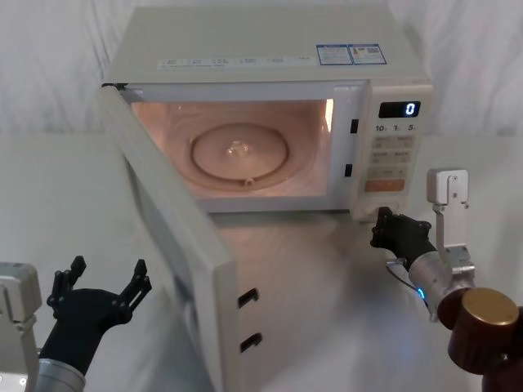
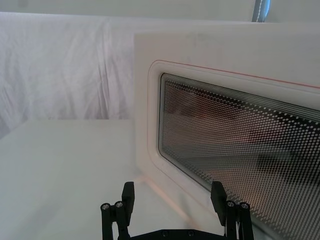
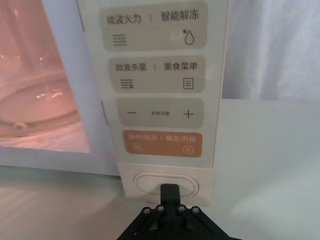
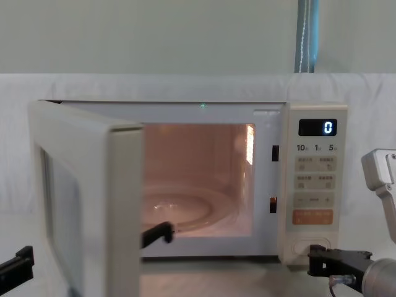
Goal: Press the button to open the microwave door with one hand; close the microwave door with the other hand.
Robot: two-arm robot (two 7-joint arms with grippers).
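Note:
The microwave door (image 1: pixel 176 245) stands wide open, swung out to the left, and the lit cavity with its glass turntable (image 1: pixel 239 153) shows behind it. My right gripper (image 1: pixel 382 217) is shut, and its tip (image 3: pixel 170 190) rests against the wide cream button (image 3: pixel 147 184) at the bottom of the control panel. My left gripper (image 1: pixel 109 265) is open and low at the left, on the outer side of the door. In the left wrist view the left gripper (image 2: pixel 173 192) faces the door's dotted window (image 2: pixel 235 135) from a short distance without touching it.
The cream microwave (image 1: pixel 270 57) sits on a white-covered table (image 1: pixel 327 327) with a white cloth backdrop. Its display (image 4: pixel 318 127) reads 0, and an orange key (image 3: pixel 161 143) lies just above the button. The open door's edge (image 4: pixel 127 210) reaches toward me.

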